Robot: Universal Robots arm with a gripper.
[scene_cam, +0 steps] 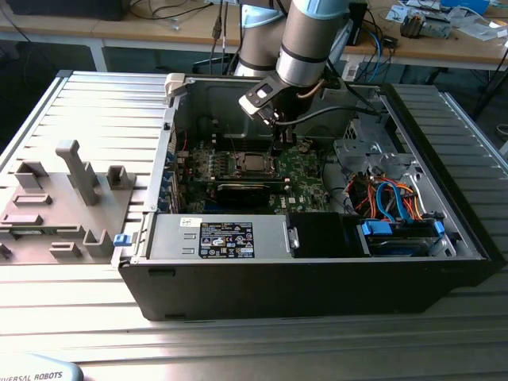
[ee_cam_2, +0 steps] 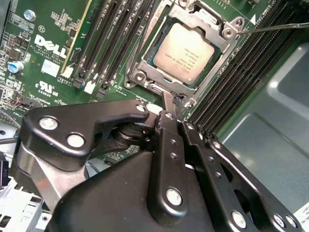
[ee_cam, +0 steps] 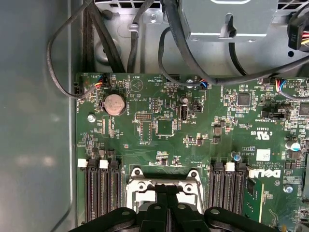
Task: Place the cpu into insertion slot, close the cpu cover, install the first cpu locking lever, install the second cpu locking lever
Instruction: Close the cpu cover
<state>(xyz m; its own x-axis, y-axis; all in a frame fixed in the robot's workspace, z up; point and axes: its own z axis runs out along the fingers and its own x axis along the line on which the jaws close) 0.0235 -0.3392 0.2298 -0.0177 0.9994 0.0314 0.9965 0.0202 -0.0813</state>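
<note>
The arm [scene_cam: 305, 36] reaches steeply down, jaws pressed together.

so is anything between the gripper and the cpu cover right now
Nothing visible. In the second wrist view the gripper, its fingers closed, has its tips right at the edge of the cpu cover, with the cpu lying in its opening.

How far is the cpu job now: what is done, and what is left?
Done: the cpu sits in the slot, and the cover lies closed around it. In hand: the gripper, fingers together, is at a corner of the slot; whether it pinches anything I cannot tell. Left: one thin lever sticks out free past the slot, so locking looks unfinished.
</note>
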